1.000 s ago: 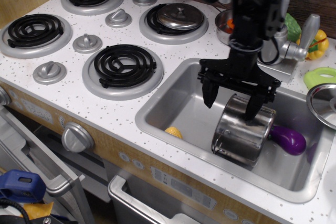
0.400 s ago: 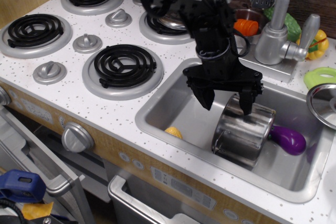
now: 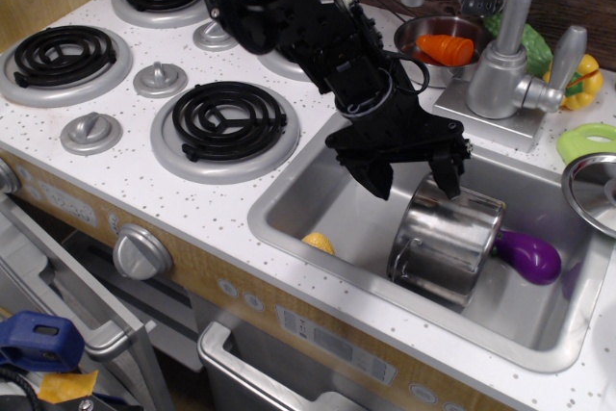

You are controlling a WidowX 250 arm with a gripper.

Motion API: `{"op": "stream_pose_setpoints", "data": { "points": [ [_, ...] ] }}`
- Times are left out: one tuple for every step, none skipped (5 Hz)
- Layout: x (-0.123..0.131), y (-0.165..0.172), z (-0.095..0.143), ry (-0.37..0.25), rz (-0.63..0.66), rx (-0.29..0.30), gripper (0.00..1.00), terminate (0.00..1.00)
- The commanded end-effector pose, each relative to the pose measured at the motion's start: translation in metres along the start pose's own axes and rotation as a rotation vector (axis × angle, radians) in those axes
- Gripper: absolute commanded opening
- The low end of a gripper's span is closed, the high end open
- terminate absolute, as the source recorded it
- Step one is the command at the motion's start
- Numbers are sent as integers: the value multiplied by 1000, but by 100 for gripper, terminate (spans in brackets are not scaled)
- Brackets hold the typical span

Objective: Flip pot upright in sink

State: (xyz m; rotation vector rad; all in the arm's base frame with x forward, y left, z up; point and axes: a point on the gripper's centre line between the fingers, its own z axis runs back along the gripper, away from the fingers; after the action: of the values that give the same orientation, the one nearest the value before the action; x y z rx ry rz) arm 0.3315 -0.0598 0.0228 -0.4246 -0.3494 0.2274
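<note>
The shiny steel pot (image 3: 445,249) lies tilted on its side in the grey sink (image 3: 318,194), its open rim facing left and its flat bottom toward the right. My black gripper (image 3: 412,176) hangs open just above the pot's upper left edge. One finger (image 3: 373,170) is left of the pot and the other finger (image 3: 449,172) is over its top. It holds nothing.
A purple eggplant (image 3: 527,255) lies right of the pot and a yellow item (image 3: 319,244) lies at the sink's front left. The tap (image 3: 508,55) stands behind the sink. A small metal bowl with an orange item (image 3: 446,48) is at the back. A flat lid (image 3: 593,190) is at the right.
The arm has swung to the left and leaned over from the stove side. The open gripper stays in about the same place over the pot. The pot has not moved.
</note>
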Motion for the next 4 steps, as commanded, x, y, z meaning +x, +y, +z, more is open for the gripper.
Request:
{"op": "stream_pose_setpoints", "data": {
  "points": [
    [10, -12, 5, -89, 20, -95, 100, 0],
    [10, -21, 0, -98, 55, -121, 100, 0],
    [10, -29, -7, -112, 81, -138, 100, 0],
    [10, -37, -14, -124, 108, -165, 100, 0]
  ]
}}
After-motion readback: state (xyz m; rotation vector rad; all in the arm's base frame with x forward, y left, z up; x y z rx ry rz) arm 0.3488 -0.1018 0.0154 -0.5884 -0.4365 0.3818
